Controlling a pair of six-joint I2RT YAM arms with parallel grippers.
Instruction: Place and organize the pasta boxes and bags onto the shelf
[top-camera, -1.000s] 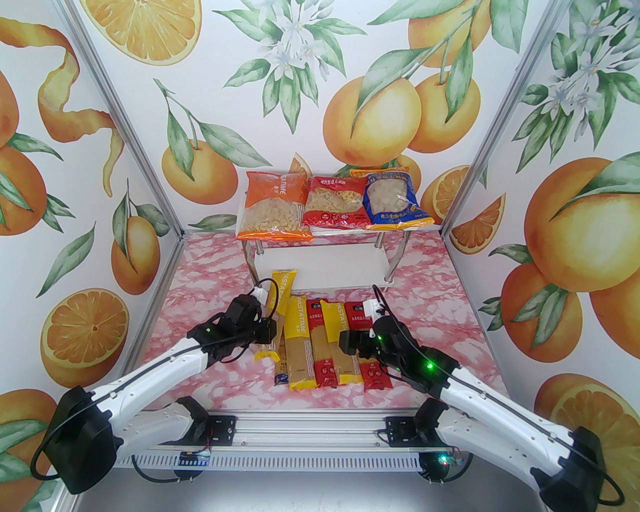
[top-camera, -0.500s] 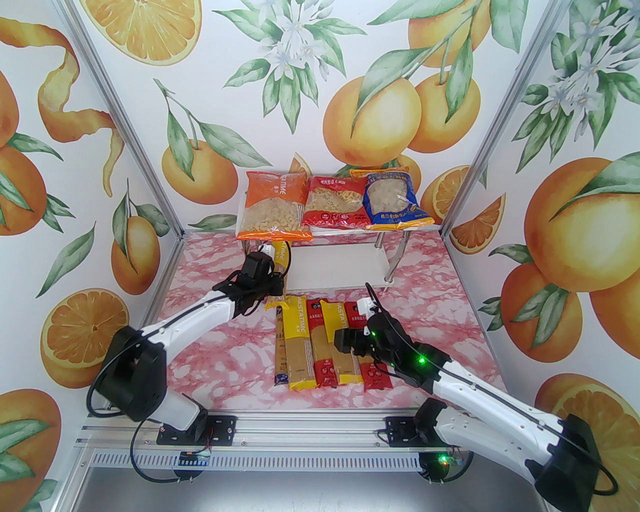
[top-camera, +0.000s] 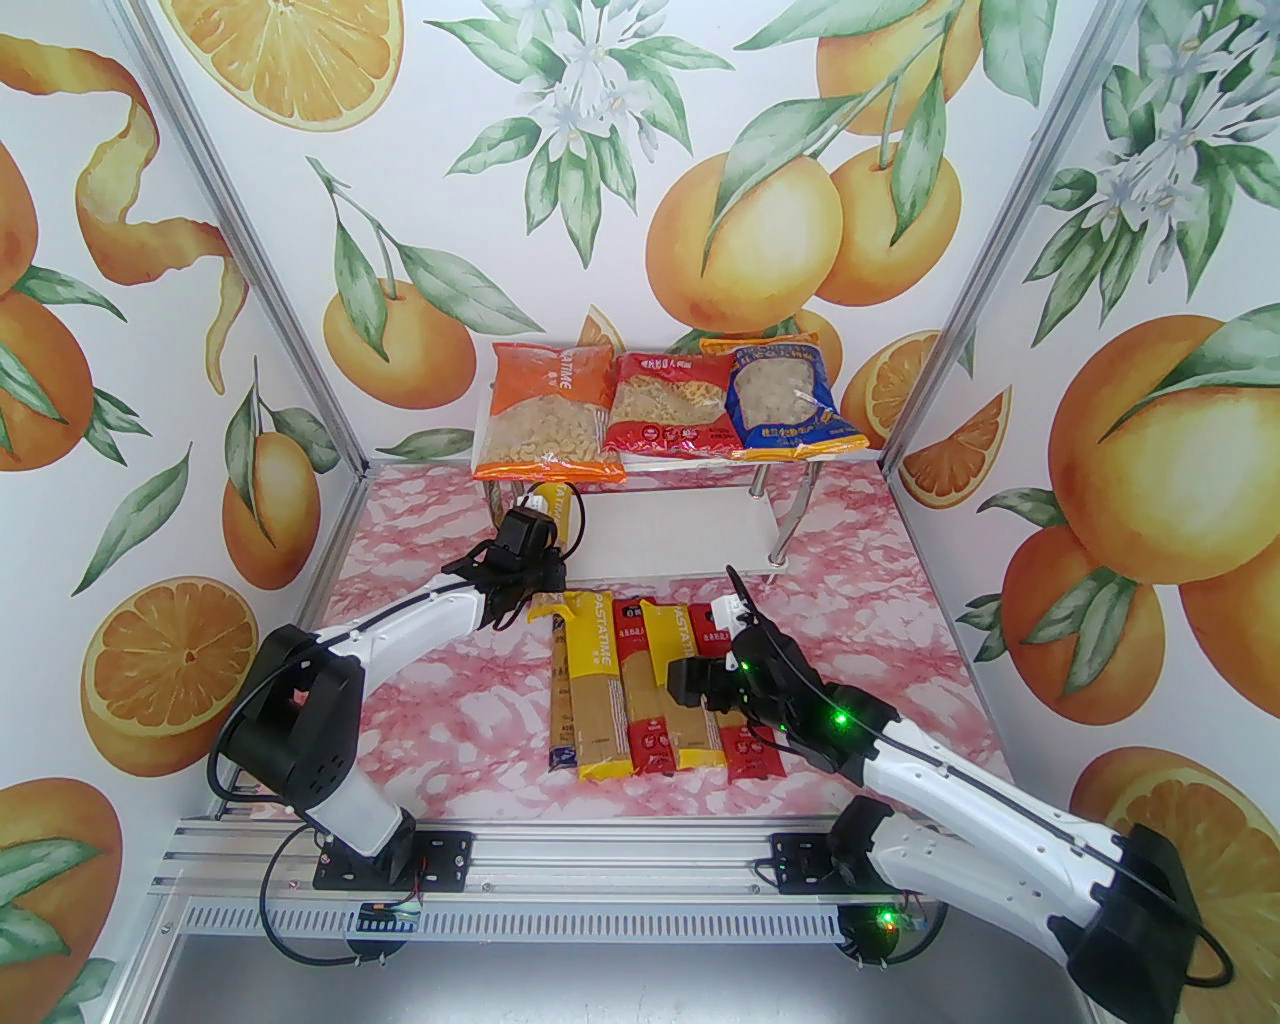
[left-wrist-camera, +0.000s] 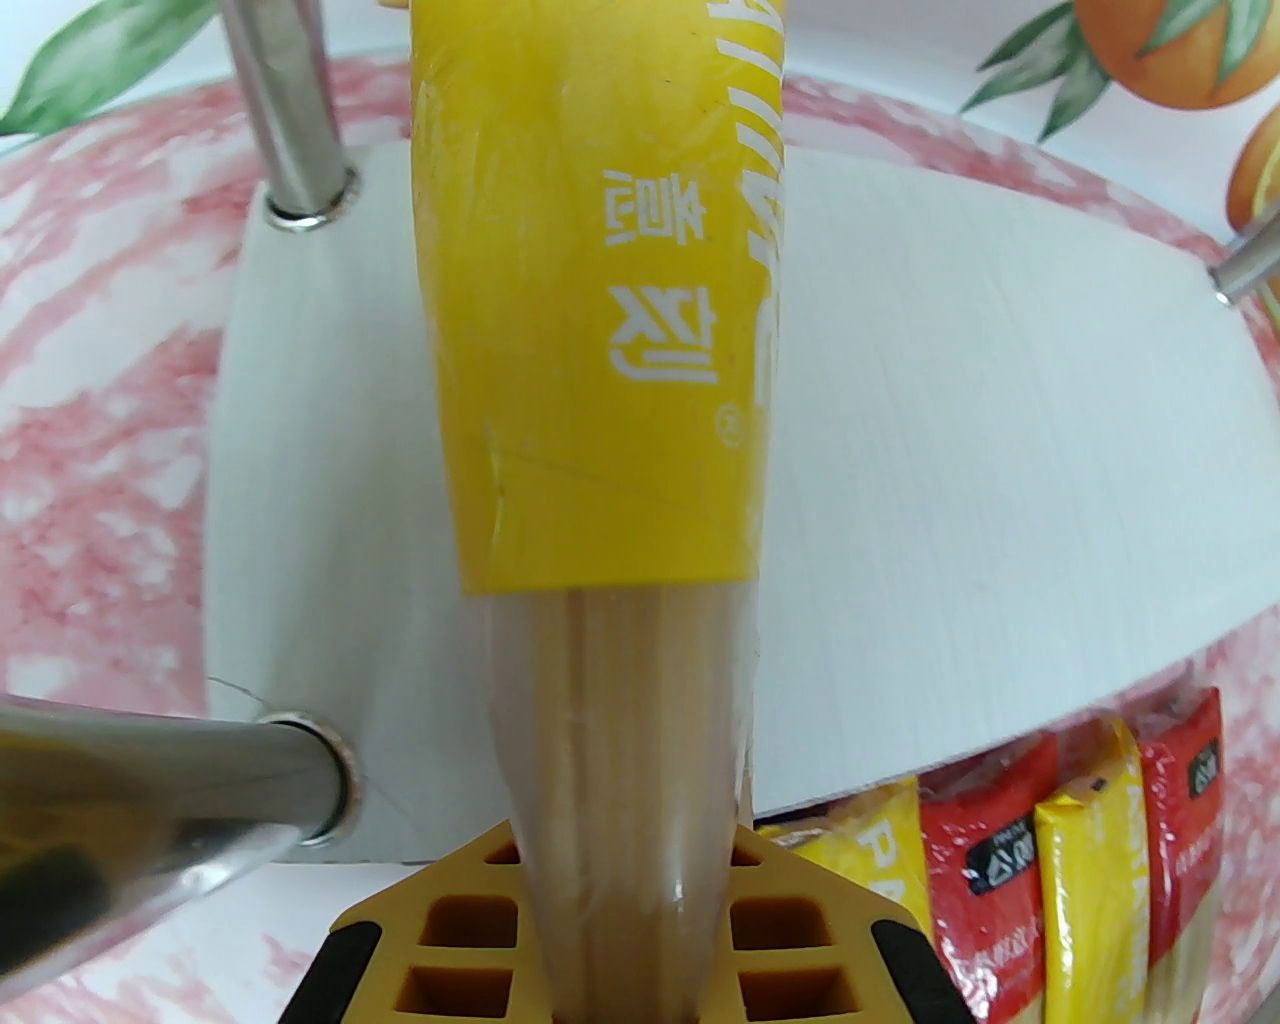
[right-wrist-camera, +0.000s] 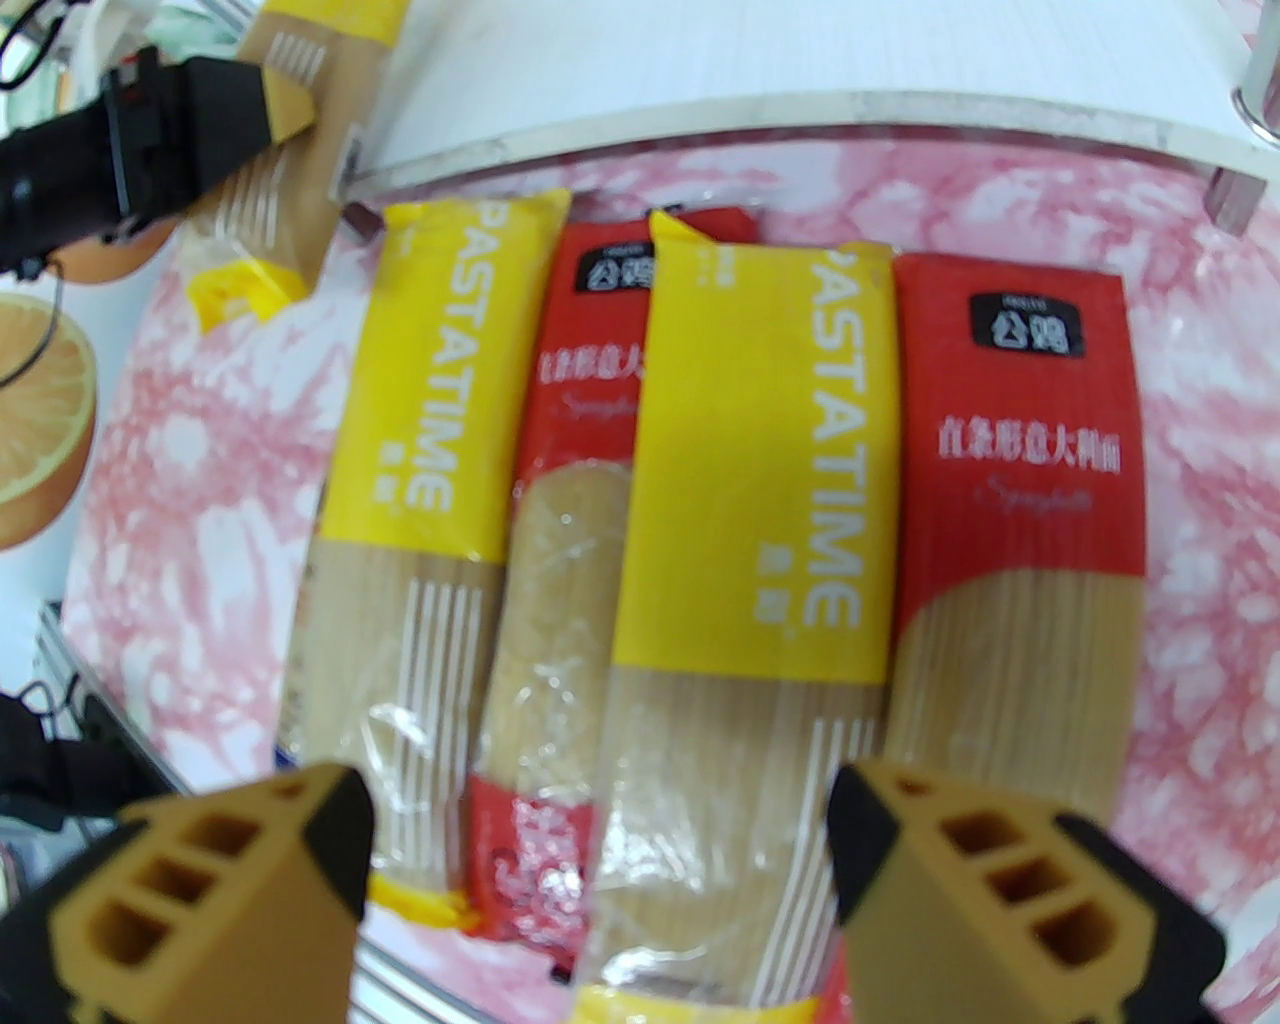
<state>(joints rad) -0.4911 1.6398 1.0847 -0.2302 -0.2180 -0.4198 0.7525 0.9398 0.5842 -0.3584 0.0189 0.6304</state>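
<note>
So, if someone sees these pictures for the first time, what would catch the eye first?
Probably the three wide pasta bags lined up on top of the shelf at the back. Next, the left gripper, shut on a yellow spaghetti pack over the lower board, and the open right gripper above the other spaghetti packs lying side by side in front.

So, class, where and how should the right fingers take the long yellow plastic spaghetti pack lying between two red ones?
Grip the yellow spaghetti pack across its narrow width at the clear middle, from straight above: it lies flat, long edges likely free.
</note>
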